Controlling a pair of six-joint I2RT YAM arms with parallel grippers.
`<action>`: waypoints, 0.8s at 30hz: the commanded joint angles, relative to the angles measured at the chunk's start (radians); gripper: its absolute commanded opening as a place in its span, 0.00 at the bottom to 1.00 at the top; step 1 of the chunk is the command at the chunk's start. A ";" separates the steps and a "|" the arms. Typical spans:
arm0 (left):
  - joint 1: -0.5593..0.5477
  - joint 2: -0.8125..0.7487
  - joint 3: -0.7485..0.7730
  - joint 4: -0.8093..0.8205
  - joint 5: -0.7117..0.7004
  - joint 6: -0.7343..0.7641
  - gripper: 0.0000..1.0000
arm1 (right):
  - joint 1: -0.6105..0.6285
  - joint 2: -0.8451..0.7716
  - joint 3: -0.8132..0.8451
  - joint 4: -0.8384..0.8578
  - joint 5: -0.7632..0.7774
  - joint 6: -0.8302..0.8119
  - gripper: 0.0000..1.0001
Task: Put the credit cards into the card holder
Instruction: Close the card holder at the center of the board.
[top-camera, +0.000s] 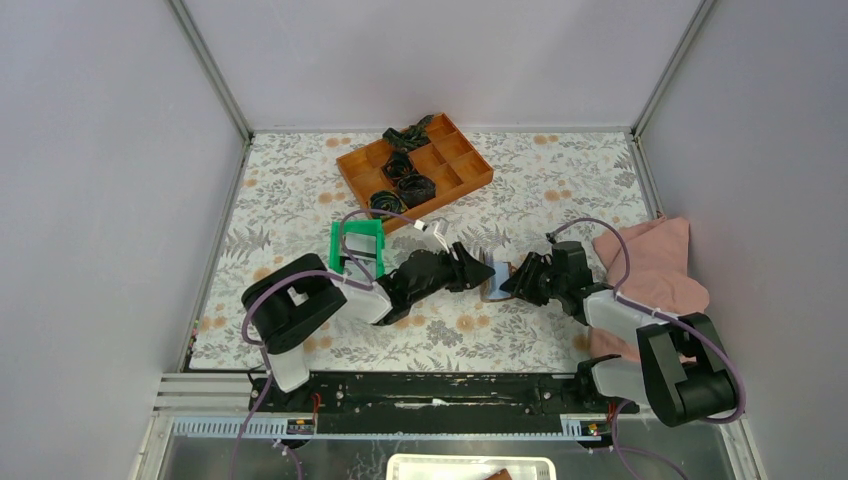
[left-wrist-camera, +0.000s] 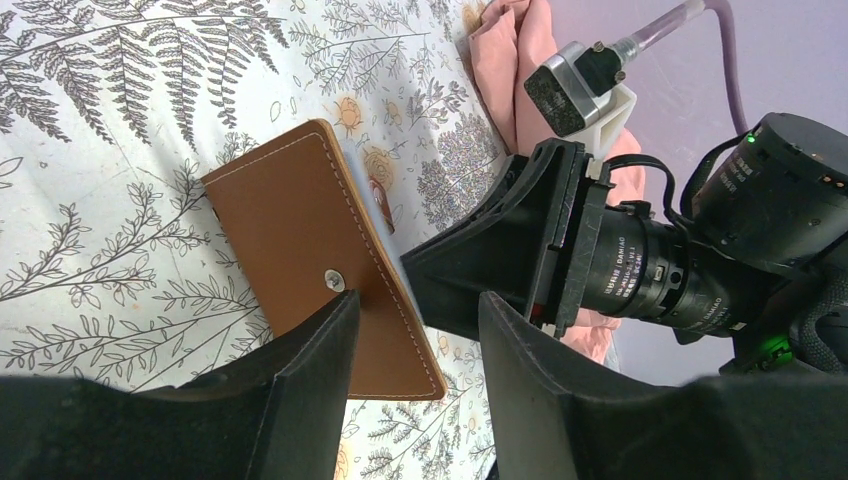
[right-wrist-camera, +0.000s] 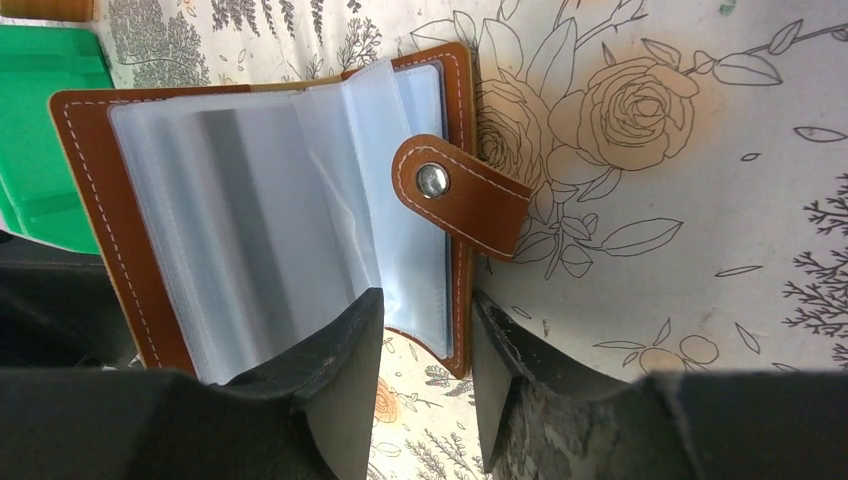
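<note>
Now we find both grippers meeting tip to tip at the holder (right-wrist-camera: 280, 215), which sits between them, open, its clear sleeves (right-wrist-camera: 330, 150) fanned toward the right gripper (right-wrist-camera: 427, 305). That gripper's 2 fingers stand apart, clamped on nothing. The holder's near edge, sleeves and 1 brown cover, lies in the gap between them. The snap tab (right-wrist-camera: 470, 205) sticks out just ahead of 1 finger. A grey band (right-wrist-camera: 222, 190) shows through the sleeves, and we cannot tell whether it is a card.

The left gripper (left-wrist-camera: 417, 320) faces the holder's brown back. Its 2 fingers also stand apart, and the cover's edge runs through the gap with table (left-wrist-camera: 120, 120) showing beside it. We cannot tell whether either finger touches the leather. Straight ahead of it, the right gripper's tip meets that same edge.

A green tray (right-wrist-camera: 45, 110) lies beyond the holder from the right gripper. An orange tray (top-camera: 463, 172) sits farther ahead of both grippers, and a pink cloth (left-wrist-camera: 505, 60) lies behind the right gripper.
</note>
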 joint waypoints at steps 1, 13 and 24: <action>-0.008 0.018 0.026 0.019 -0.013 0.023 0.55 | 0.003 -0.026 0.018 -0.053 0.039 -0.042 0.44; -0.007 0.033 -0.003 0.020 -0.026 0.026 0.55 | 0.005 -0.078 0.042 -0.147 0.113 -0.101 0.44; -0.008 0.064 0.030 0.017 -0.005 0.023 0.55 | 0.013 -0.091 0.051 -0.156 0.133 -0.104 0.45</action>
